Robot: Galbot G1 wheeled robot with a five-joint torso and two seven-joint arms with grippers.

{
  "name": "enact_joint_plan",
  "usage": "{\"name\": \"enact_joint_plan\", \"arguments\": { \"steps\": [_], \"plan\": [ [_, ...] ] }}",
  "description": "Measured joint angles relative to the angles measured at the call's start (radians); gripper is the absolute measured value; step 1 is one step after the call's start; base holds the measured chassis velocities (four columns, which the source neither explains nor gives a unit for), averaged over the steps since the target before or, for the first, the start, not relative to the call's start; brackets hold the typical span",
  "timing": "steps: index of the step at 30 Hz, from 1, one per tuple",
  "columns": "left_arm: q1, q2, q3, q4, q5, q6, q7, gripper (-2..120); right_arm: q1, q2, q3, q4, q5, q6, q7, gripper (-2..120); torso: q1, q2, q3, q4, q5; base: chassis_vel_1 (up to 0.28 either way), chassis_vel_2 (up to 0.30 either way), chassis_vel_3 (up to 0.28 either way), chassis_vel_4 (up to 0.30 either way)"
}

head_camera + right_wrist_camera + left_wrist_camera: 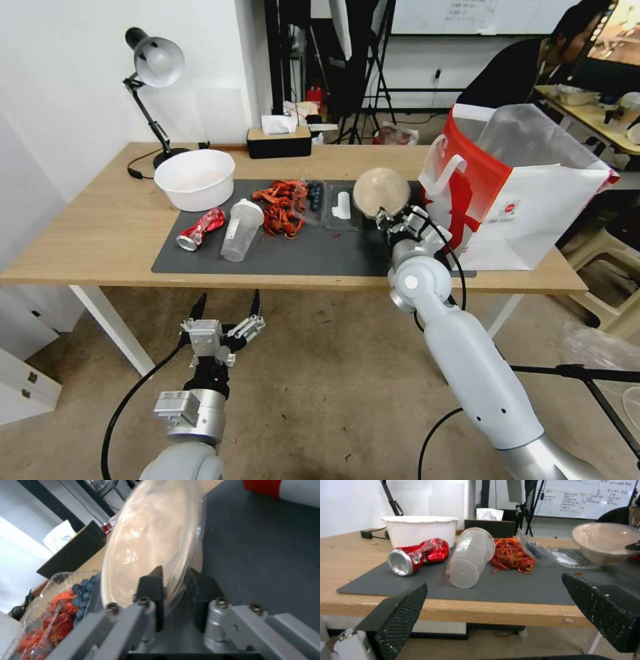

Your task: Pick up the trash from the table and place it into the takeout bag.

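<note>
Right gripper [389, 221] fingers clamped; left gripper [227, 305] spread, low.

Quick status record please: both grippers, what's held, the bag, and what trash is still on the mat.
right gripper: shut on the rim of the beige bowl, which is upright on the mat, beside the bag
left gripper: open, below the table's front edge, holding nothing
takeout bag: upright at the right end of the table, mouth open
still on mat: beige bowl, crushed red can, clear shaker cup lying on its side, red shell scraps
other: white tub, desk lamp, tissue box
</note>
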Motion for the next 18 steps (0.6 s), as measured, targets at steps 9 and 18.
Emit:
{"name": "enact_joint_plan", "arguments": {
  "steps": [9,18],
  "plan": [
    [0.002,0.0,0.003,0.002,0.003,-0.004,0.001,100,-0.029,-0.014,0.022,0.03,-0.008,0.009,-0.015,0,0.0,0.0,0.0,-0.0002,0.0002,0.0,0.0,0.0,0.0],
    [0.001,-0.001,0.005,0.003,0.005,-0.005,0.001,100,-0.056,-0.049,0.041,0.102,-0.025,0.098,-0.16,0,0.0,0.0,0.0,0.0,0.0001,0.0,0.0,0.0,0.0]
  ]
}}
